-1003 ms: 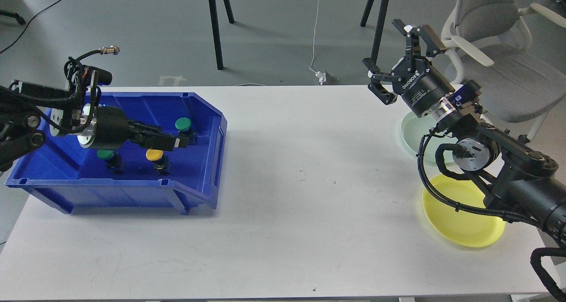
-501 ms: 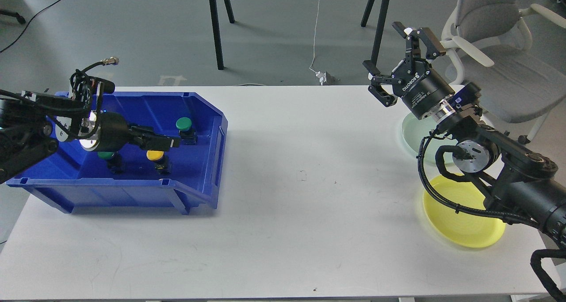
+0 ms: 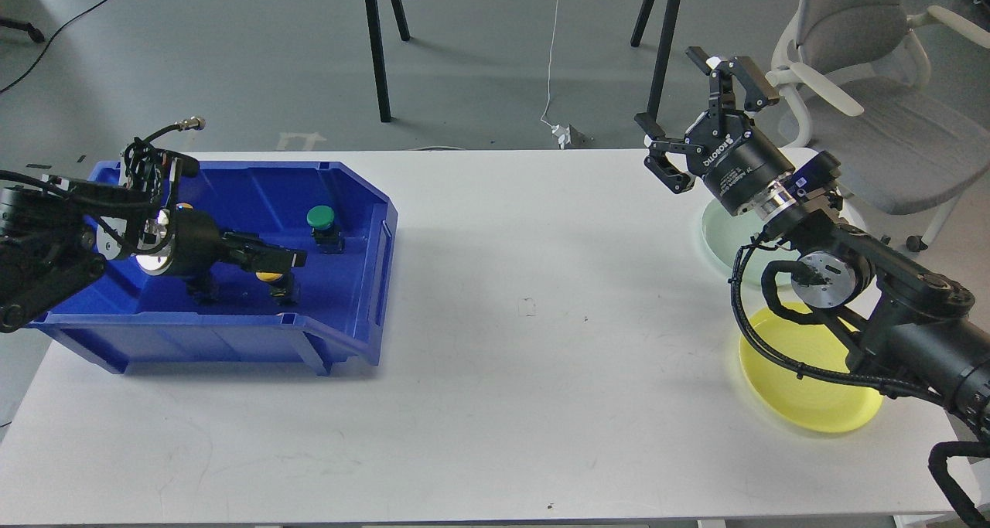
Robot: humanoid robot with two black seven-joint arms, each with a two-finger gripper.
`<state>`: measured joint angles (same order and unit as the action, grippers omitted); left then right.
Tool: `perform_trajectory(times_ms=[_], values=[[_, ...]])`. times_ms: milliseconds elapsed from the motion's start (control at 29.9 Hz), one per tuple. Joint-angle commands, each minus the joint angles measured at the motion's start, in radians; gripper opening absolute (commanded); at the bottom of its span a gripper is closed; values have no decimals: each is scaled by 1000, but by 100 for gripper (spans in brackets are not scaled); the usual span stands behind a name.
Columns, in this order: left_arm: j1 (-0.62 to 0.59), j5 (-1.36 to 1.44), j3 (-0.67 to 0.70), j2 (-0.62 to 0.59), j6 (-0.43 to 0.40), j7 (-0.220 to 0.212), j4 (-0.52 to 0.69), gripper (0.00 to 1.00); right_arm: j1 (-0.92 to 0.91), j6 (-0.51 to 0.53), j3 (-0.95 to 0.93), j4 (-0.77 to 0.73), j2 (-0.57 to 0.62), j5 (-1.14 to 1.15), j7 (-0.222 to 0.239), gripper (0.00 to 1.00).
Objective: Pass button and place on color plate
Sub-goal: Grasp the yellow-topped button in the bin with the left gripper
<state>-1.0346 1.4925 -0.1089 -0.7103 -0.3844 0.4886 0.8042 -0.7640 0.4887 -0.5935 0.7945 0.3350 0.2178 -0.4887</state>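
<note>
A blue bin (image 3: 232,344) stands on the left of the white table (image 3: 526,373). In it lie a green button (image 3: 320,217) and a yellow button (image 3: 271,277); the yellow one is partly hidden by my left gripper (image 3: 298,259). That gripper reaches low into the bin, right over the yellow button, and its dark fingers overlap. My right gripper (image 3: 681,99) is open and empty, held high above the table's back right. A pale green plate (image 3: 723,238) and a yellow plate (image 3: 804,385) lie under my right arm.
The black base of another button (image 3: 203,288) shows under my left wrist, its cap hidden. A grey office chair (image 3: 874,87) and black stand legs (image 3: 377,49) are behind the table.
My left gripper has dropped lower into the bin and drawn back to the left, down onto the yellow button. My right gripper has barely moved.
</note>
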Motion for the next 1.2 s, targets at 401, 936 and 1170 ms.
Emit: perform_trajectory(times_ms=[401, 936, 1170], values=[[22, -1, 0, 11, -4, 0, -22, 90, 11, 0, 0, 0, -1, 0, 0, 99], [42, 2, 0, 11, -5, 0, -22, 76, 14, 0, 0, 0, 1, 0, 0, 99], [47, 6, 0, 11, -1, 0, -25, 56, 18, 0, 0, 2, 1, 0, 0, 99]])
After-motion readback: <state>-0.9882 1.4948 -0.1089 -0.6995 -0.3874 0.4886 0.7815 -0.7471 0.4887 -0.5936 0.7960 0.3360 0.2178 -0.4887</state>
